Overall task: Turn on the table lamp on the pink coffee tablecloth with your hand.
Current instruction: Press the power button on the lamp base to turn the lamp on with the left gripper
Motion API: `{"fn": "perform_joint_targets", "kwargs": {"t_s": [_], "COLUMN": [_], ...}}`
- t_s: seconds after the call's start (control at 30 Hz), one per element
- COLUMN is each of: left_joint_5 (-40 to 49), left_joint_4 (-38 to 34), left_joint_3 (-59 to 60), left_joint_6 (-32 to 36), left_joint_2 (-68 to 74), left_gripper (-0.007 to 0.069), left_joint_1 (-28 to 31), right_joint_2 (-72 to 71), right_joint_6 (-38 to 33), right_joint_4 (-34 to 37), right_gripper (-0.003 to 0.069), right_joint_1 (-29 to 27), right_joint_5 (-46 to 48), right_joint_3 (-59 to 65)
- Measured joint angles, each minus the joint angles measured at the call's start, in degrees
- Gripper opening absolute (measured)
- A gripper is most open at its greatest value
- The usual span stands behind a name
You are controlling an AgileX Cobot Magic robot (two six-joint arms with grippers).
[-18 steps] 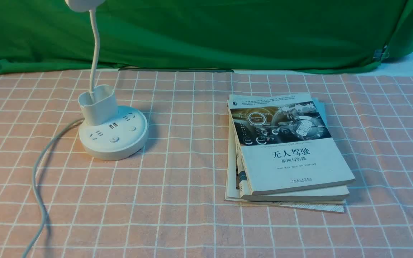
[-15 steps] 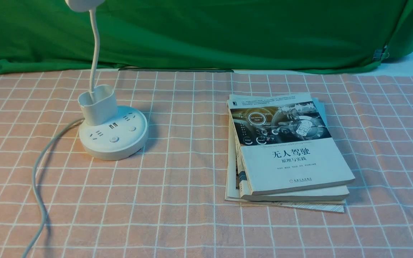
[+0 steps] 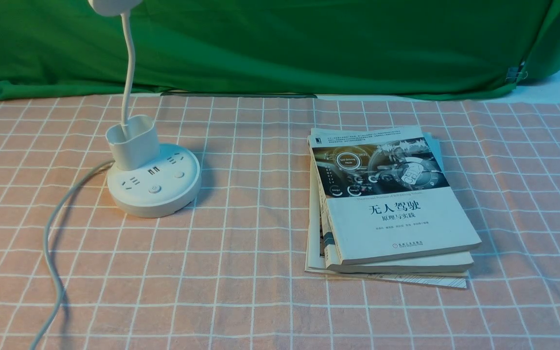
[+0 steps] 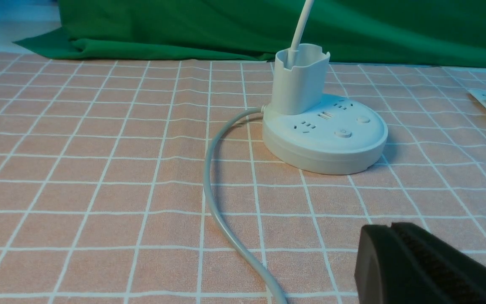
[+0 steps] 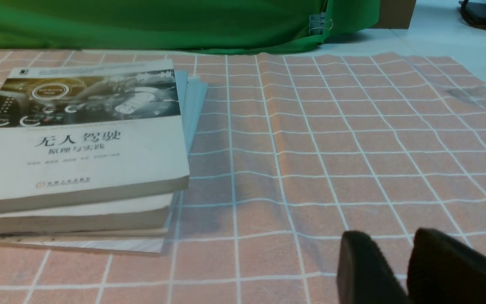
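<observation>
Table lamp (image 3: 153, 180) on pink tablecloth (image 3: 251, 233), left of the books (image 3: 396, 199); left gripper (image 4: 388, 226) closed, right gripper (image 5: 388, 236) open.

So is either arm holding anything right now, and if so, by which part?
Nothing is held: the left end effector is shut on nothing, and the right end effector has an empty gap between its fingertips.

L gripper (image 4: 390, 226) blk, narrow w/ blunt rounded tips, R gripper (image 5: 392, 234) blk too, tapered fingers, matte look
</observation>
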Motion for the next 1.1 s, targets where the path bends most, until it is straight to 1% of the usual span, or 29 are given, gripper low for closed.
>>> {"fn": "perform_joint_targets", "kwargs": {"t_s": [0.3, 0.97, 1.1], "left_joint_5": [0.00, 0.00, 0.00], "left_joint_4": [3.87, 4.17, 5.46], "left_joint_3": [0.00, 0.00, 0.00], "left_joint_6": [0.00, 0.00, 0.00], "left_joint_2": [0.00, 0.00, 0.00], "left_gripper": [0.0022, 0.0022, 0.0022], "left_joint_1": [0.00, 0.00, 0.00], "right_joint_2": [0.00, 0.00, 0.00], "right_joint_6": [0.00, 0.00, 0.00], "right_joint_4": [0.00, 0.00, 0.00], "right_gripper": [0.0237, 0.0238, 0.0238], "right_joint_1": [0.00, 0.00, 0.00], "right_joint_5": [0.04, 0.04, 0.04], "right_joint_3": [0.00, 0.00, 0.00]}}
